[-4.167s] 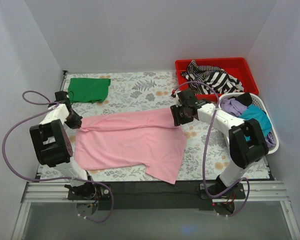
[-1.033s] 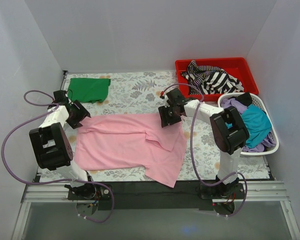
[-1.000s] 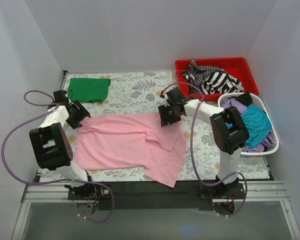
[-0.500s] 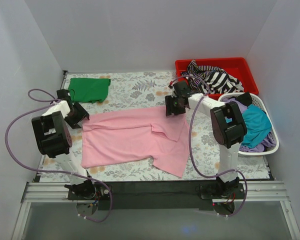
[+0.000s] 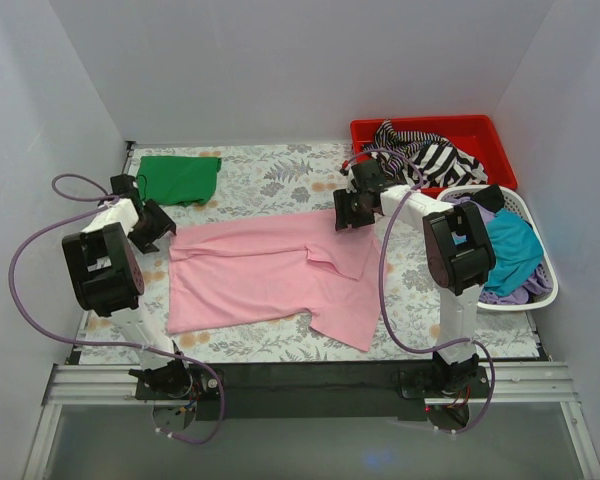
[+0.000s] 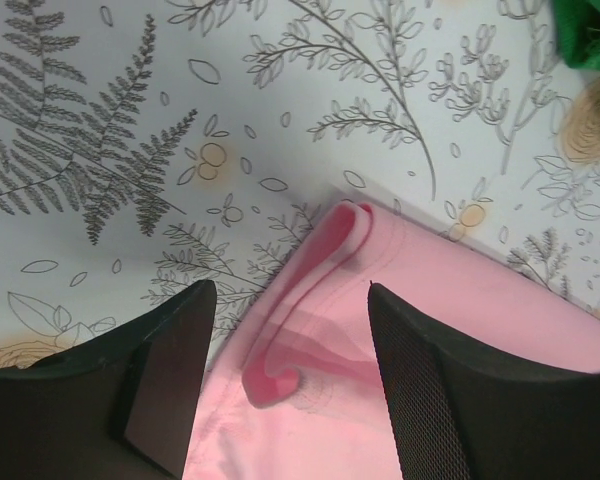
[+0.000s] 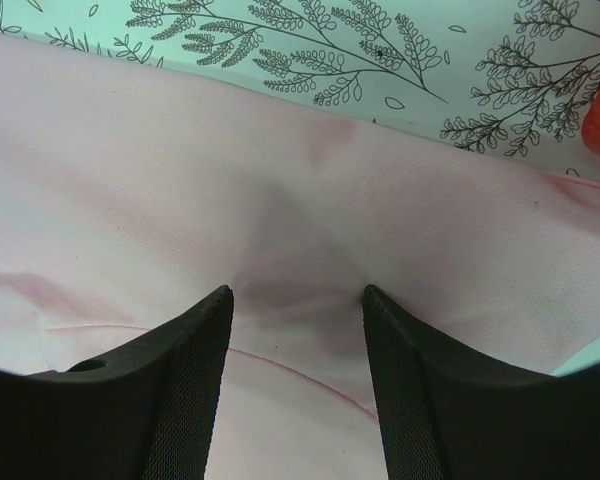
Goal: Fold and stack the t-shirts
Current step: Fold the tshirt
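The large light pink t-shirt (image 5: 265, 275) lies spread across the middle of the floral table, with a flap folded over near its right side. My left gripper (image 5: 152, 225) is at the shirt's far left corner and open; a rolled fold of pink cloth (image 6: 280, 370) lies between its fingers. My right gripper (image 5: 345, 212) is at the far right edge, open, with its tips pressing on the pink cloth (image 7: 280, 180), which dimples between them. A folded dark green t-shirt (image 5: 178, 178) rests at the far left. A green corner (image 6: 590, 30) shows in the left wrist view.
A red bin (image 5: 480, 130) at the far right holds a black-and-white striped shirt (image 5: 425, 155). In front of it, a white basket (image 5: 528, 215) holds teal (image 5: 510, 245) and purple (image 5: 468, 212) shirts. White walls enclose the table on three sides.
Both arms have reached farther from their bases, and the pink shirt has slid with them toward the far side. Its near hem now lies farther from the table's front edge.
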Robot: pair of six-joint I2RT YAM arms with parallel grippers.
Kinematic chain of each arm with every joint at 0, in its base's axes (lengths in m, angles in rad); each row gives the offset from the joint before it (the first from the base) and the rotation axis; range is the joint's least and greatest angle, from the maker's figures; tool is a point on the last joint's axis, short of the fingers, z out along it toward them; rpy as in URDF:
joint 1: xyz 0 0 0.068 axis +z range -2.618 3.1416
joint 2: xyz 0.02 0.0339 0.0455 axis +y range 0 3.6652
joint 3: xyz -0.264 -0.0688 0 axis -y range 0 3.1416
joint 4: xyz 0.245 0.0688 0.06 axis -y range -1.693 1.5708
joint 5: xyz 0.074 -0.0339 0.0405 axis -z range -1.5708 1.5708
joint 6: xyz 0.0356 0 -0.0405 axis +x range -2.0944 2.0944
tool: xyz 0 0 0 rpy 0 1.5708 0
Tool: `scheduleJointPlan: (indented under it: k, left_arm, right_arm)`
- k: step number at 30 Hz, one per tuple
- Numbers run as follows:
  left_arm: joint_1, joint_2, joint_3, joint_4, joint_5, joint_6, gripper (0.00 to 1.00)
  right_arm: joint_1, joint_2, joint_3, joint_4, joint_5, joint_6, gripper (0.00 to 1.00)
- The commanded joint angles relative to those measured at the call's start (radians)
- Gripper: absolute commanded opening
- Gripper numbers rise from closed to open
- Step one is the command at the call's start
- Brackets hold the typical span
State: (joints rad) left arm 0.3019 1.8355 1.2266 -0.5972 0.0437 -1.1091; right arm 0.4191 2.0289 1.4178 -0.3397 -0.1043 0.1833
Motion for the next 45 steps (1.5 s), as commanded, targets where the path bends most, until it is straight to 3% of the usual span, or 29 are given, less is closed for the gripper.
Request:
scheduleJointPlan:
  k: [1, 9, 24, 36, 45]
  left_arm:
    - [0.006, -0.067, 0.045, 0.031, 0.067, -0.006, 0.61]
    - [0.006, -0.055, 0.024, 0.083, 0.151, -0.028, 0.59]
    - [0.006, -0.010, -0.019, 0.168, 0.185, -0.023, 0.34]
    - [0.006, -0.022, -0.025, 0.125, 0.099, -0.005, 0.39]
    - [0.000, 0.033, -0.012, 0.119, 0.096, -0.005, 0.37]
  right_arm:
    - [0.003, 0.054, -0.020, -0.073, -0.038, -0.028, 0.61]
    - [0.010, 0.071, -0.025, -0.071, -0.055, -0.025, 0.61]
    - [0.012, 0.074, -0.063, -0.067, -0.054, -0.033, 0.61]
    - [0.010, 0.073, -0.065, -0.061, -0.071, -0.031, 0.61]
    - [0.010, 0.074, -0.065, -0.062, -0.077, -0.033, 0.61]
